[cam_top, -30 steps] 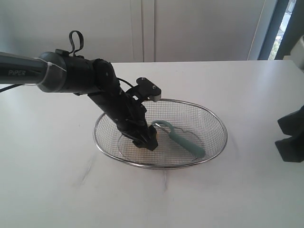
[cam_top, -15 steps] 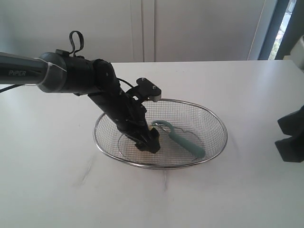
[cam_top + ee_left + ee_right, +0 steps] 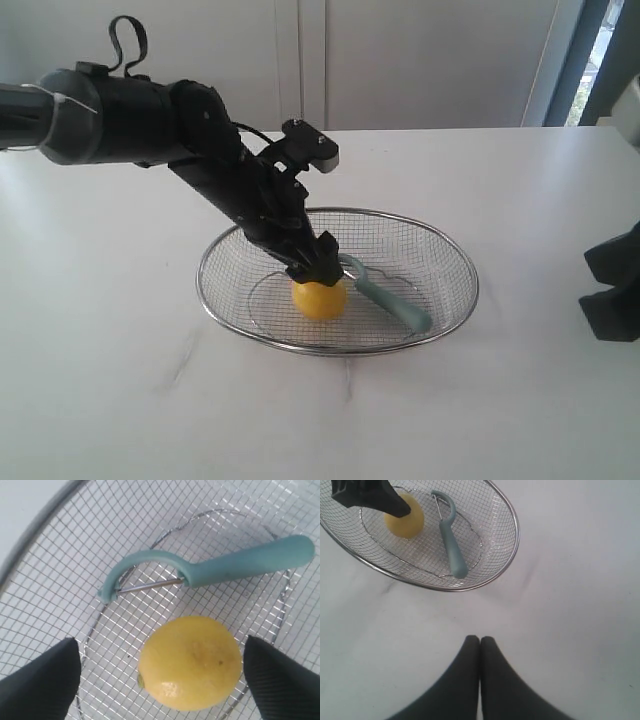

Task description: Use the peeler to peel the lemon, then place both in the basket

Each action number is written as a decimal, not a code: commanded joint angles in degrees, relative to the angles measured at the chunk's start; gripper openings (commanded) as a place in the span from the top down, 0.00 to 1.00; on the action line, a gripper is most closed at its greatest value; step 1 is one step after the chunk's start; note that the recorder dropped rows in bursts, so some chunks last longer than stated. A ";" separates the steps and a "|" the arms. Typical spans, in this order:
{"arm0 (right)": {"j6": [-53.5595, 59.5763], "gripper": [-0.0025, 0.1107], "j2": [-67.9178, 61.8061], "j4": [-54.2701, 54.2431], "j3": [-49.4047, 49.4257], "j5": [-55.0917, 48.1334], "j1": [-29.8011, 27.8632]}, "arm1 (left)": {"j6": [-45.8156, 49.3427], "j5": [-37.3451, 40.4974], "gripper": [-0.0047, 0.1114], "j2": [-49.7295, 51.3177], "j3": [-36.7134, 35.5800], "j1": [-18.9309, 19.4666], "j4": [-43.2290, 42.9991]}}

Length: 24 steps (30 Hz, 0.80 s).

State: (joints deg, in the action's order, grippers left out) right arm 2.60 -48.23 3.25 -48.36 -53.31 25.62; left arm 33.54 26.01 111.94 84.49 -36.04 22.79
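The yellow lemon (image 3: 319,299) lies on the mesh floor of the wire basket (image 3: 470,290), free of any grip. Beside it rests the teal peeler (image 3: 390,298), blade head near the lemon. My left gripper (image 3: 318,264) hangs just above the lemon, open. In the left wrist view its two dark fingers stand wide on either side of the lemon (image 3: 190,662), not touching it, with the peeler (image 3: 240,562) beyond. My right gripper (image 3: 480,639) is shut and empty over bare table, away from the basket (image 3: 515,535); it sees the lemon (image 3: 407,522) and peeler (image 3: 450,535).
The left arm (image 3: 150,115) slants down from the upper left over the basket's far-left rim. The right gripper (image 3: 612,290) stays at the table's right edge. White table (image 3: 150,380) surrounds the basket.
My left gripper has opened and lifted up and back from the basket floor. The lemon, hidden in its fingers before, now lies free in the basket. The right arm has not moved.
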 commanded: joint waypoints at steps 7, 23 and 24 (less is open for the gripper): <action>-0.24 0.98 0.01 0.24 0.41 1.40 -0.48 | -4.29 12.29 0.44 -17.06 0.25 -0.03 0.75; 0.08 0.98 0.13 0.14 0.41 5.65 -0.48 | -7.60 21.62 0.96 -34.35 0.25 -0.03 -4.00; 0.08 0.98 0.13 0.14 0.41 5.65 -0.48 | -7.60 21.62 0.96 -34.35 0.25 -0.03 -4.00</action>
State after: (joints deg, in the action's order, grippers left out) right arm 2.60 -48.23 3.25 -48.36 -48.29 25.62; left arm 26.10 46.91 78.22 84.49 -36.04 18.36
